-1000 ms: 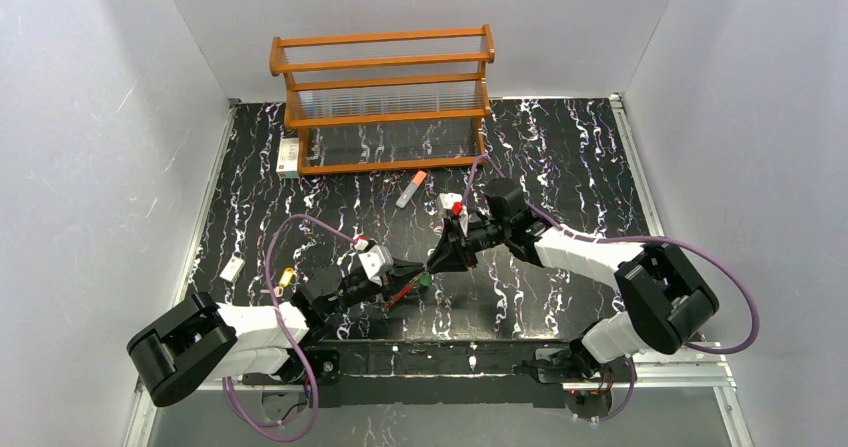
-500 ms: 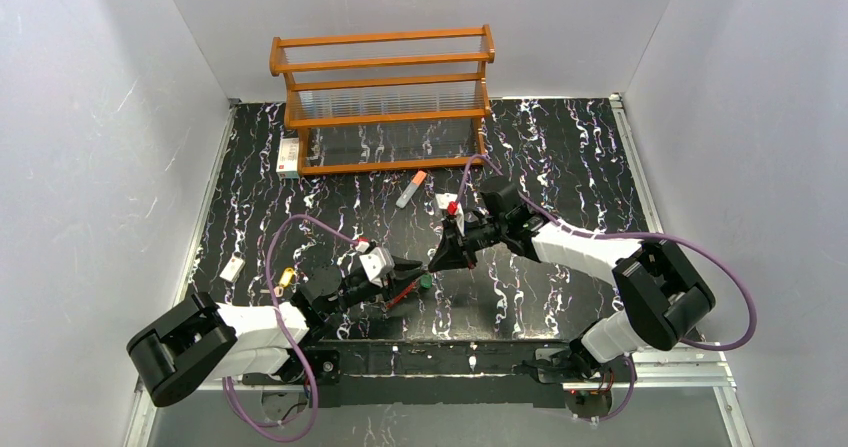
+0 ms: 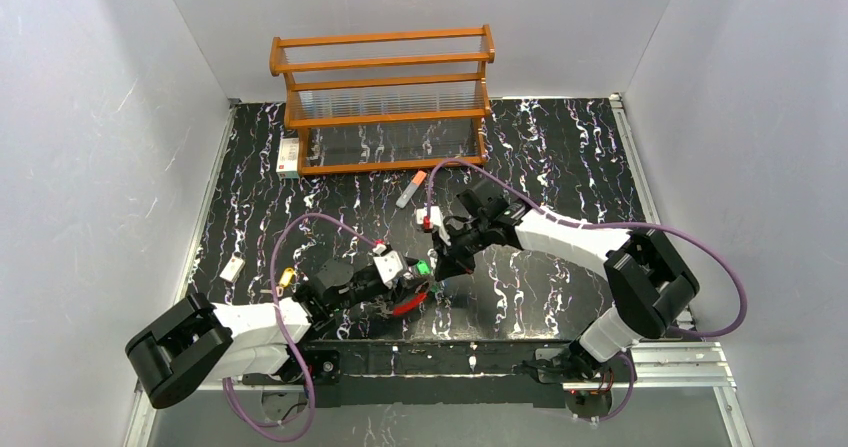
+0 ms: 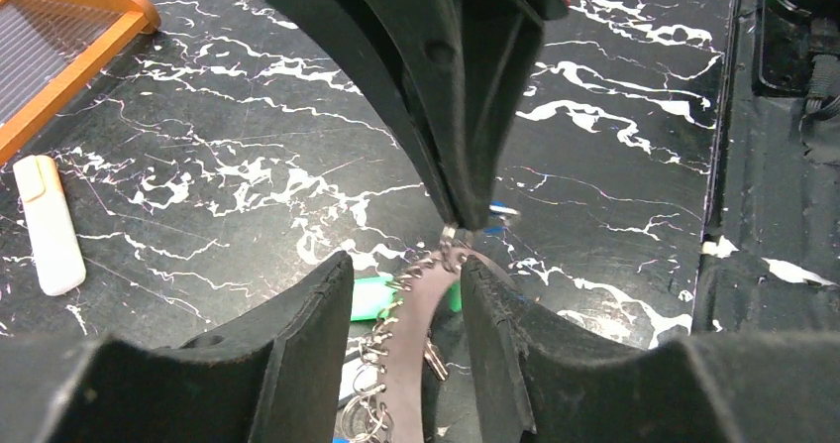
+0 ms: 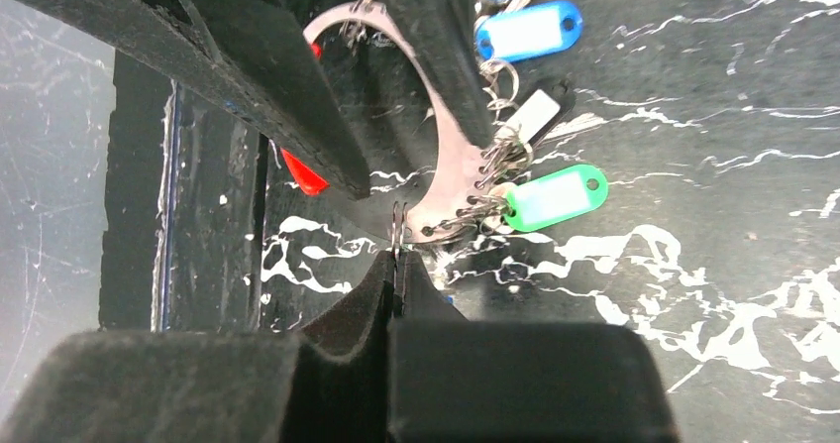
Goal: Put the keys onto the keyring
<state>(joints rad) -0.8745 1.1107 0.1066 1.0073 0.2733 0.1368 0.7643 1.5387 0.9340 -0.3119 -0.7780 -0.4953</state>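
The keyring, a flat silver band (image 4: 428, 304) with a red section (image 3: 408, 305), stands between my left gripper's (image 4: 406, 270) fingers. It lies against the right finger (image 4: 505, 344), and small split rings fill the gap to the other finger. Keys with green (image 5: 555, 195) and blue (image 5: 525, 32) heads hang from the band. The green one also shows in the top view (image 3: 423, 267). My right gripper (image 5: 396, 260) is shut on a thin split ring (image 5: 396, 227) at the band's end, tip to tip with the left gripper (image 3: 412, 279). A yellow key (image 3: 287, 277) lies loose at the left.
A wooden rack (image 3: 385, 97) stands at the back, with a white box (image 3: 288, 155) at its left end. A grey stick with an orange cap (image 3: 411, 189) lies in front of it. A white tag (image 3: 232, 269) lies at the far left.
My left gripper turned a little with the keyring and my right gripper moved down. The two tips now meet, and the green key sits at the ring.
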